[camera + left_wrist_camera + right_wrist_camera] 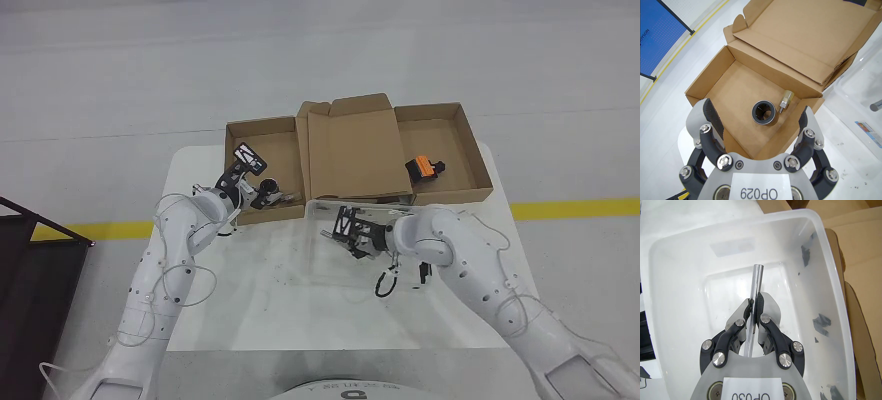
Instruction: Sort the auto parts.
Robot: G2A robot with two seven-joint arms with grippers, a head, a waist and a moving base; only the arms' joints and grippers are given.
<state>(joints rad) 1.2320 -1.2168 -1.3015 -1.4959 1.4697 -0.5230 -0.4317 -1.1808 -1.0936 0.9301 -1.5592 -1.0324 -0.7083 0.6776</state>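
Note:
My left gripper [757,113] hangs open above the left cardboard box [738,79], near its front corner. Below it in the box stand a black cylindrical bushing [763,113] and, beside it, a small metal threaded fitting [785,101]. From above, the left gripper [262,188] is over that box [262,140]. My right gripper [754,302] is shut on a long shiny steel rod [757,283] inside the clear plastic bin [677,275]. The rod runs lengthwise between the fingers and juts past their tips. The right gripper [345,228] is at the bin's left part in the top view.
The clear bin [330,204] sits just in front of the two cardboard boxes. Their open lids [350,140] lie between them. The right box [455,135] holds an orange and black part [425,166]. Dark tape scraps [821,323] stick to the bin wall.

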